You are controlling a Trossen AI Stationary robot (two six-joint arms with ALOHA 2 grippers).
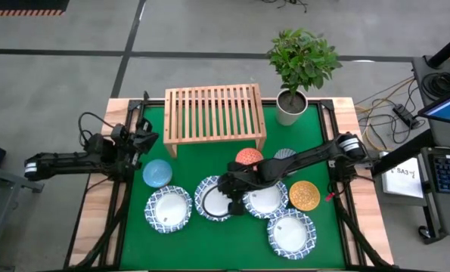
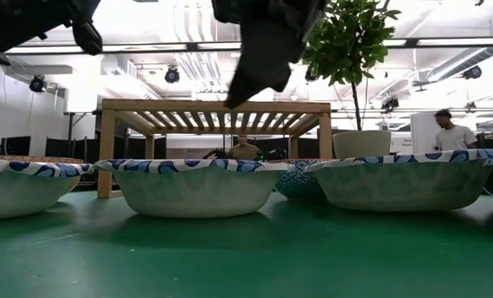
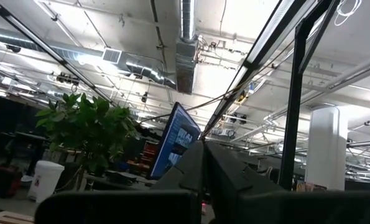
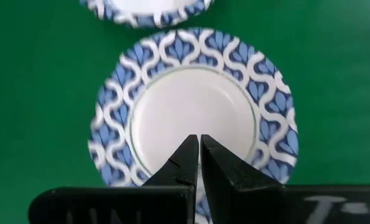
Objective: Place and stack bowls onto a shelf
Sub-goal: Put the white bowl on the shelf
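Four wide white bowls with blue-patterned rims sat on the green table mat point(image 1: 126, 227), none on the shelf point(image 1: 214, 112) yet. Shelf was at 12 o'clock on the mat, bowls spread from 4 to 8 o'clock.

Right gripper point(image 1: 226, 195) hung over the second patterned bowl from the left point(image 1: 212, 198), roughly mat centre. Right wrist view put its fingers pressed together, tips meeting over that bowl point(image 4: 194, 106), aimed at the white well, not the rim. Whether it touched the bowl, couldn't tell. Left gripper point(image 1: 144, 141) was parked at 9 o'clock near the light blue bowl point(image 1: 157, 173); its fingers looked closed too, holding nothing.

Risks, as I judged them:
- Closed fingers over the well gave nothing to pinch. It needed to spread and shift to the rim, else it would just press down.
- Bowls looked thin, smooth and shallow with flared rims; a one-sided rim pinch could tip or slip.
- Neighbour bowl at 3 o'clock point(image 1: 265, 199) sat nearly touching, so a drag could shove it.
- Shelf top was slatted light wood, so a bowl set down off level could rock on the slats.

Small round bowls, orange-red point(image 1: 249, 157) and golden yellow point(image 1: 304, 195), sat around the right arm; the arm could clip them in a lift toward 12 o'clock.
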